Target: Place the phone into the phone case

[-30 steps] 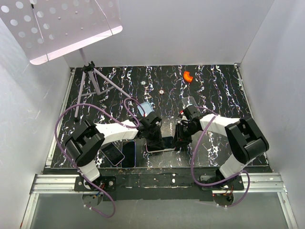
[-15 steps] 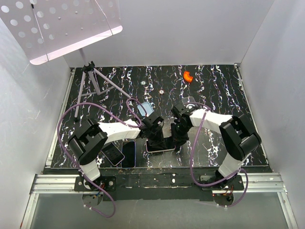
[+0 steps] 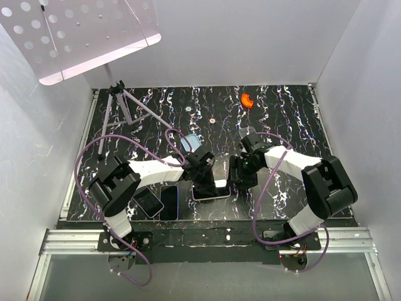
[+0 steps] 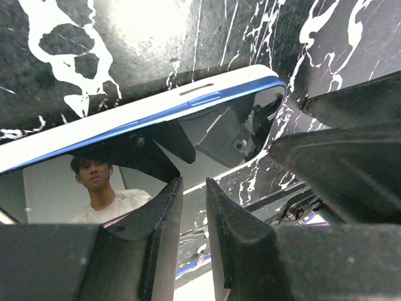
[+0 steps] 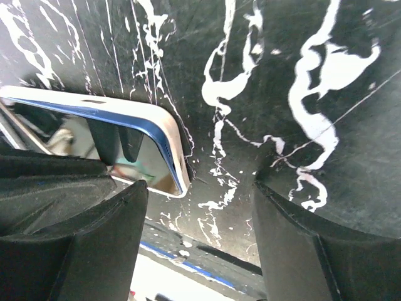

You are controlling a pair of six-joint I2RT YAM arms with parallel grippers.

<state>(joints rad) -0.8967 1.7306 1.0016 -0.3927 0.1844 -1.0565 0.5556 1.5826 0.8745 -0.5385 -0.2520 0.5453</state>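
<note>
right gripper (image 5: 197,188) has sprung wide since the last frame and shifted slightly off the right end of the phone case (image 4: 125,116). its fingers stand released, with only tabletop between them. left gripper (image 4: 193,185) has stayed over the case. its fingers are drawn almost together with a thin slit between, nothing in the slit, and tips down at the screen.

phone (image 4: 56,175) lies face up inside the case. a blue edge shows against the white rim, and the glossy screen mirrors the wrist. the rim wraps the one corner visible from the right wrist; cannot tell if it is seated all round.

table (image 3: 282,125) is black with white veining, and white walls (image 3: 250,37) stand on three sides. two dark phones (image 3: 160,202) lie just left of the case. an orange piece (image 3: 246,100) sits well beyond it, and a large tripod (image 3: 122,103) stands far beyond to the left.
</note>
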